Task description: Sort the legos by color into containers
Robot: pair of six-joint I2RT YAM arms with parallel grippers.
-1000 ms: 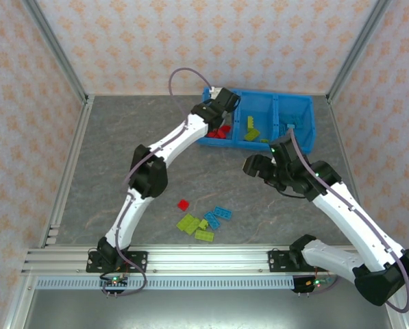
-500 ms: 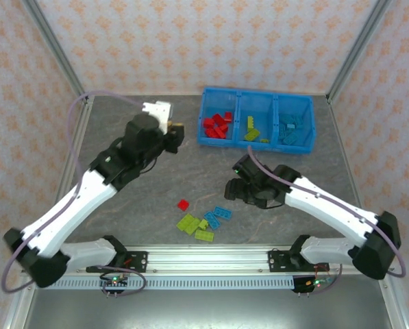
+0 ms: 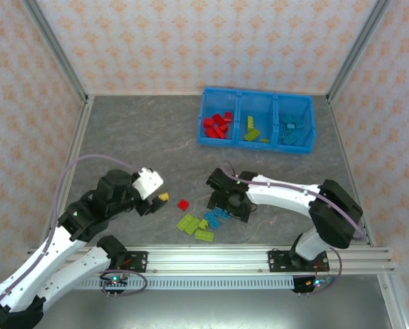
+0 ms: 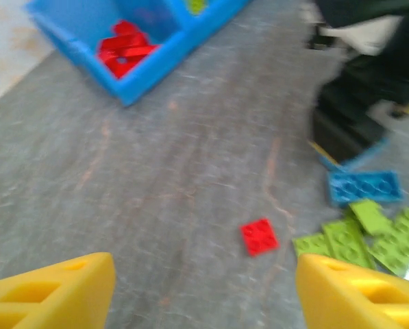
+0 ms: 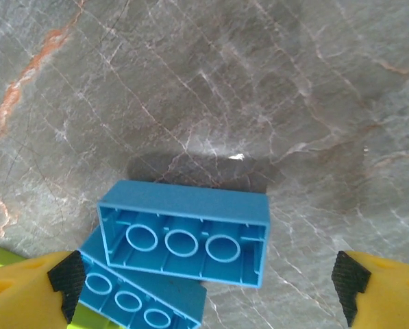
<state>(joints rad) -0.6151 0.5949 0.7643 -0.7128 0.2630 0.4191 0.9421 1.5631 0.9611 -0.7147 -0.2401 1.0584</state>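
Stretching across the frame, the grey marbled tabletop (image 3: 135, 137) carries the blue three-compartment bin (image 3: 255, 145) at upper right, with reds in its left cell, limes in the middle and light blues on the right. At lower centre the right gripper (image 5: 204, 288) hangs with jaws spread wide over an upturned light blue brick (image 5: 187, 233), poised, I'd say, to pinch it for the right-hand cell. At lower left the left gripper (image 4: 204, 295), jaws spread and empty, lines up on the lone red square brick (image 4: 259, 236). The lime bricks (image 3: 188, 223) wait just beside.
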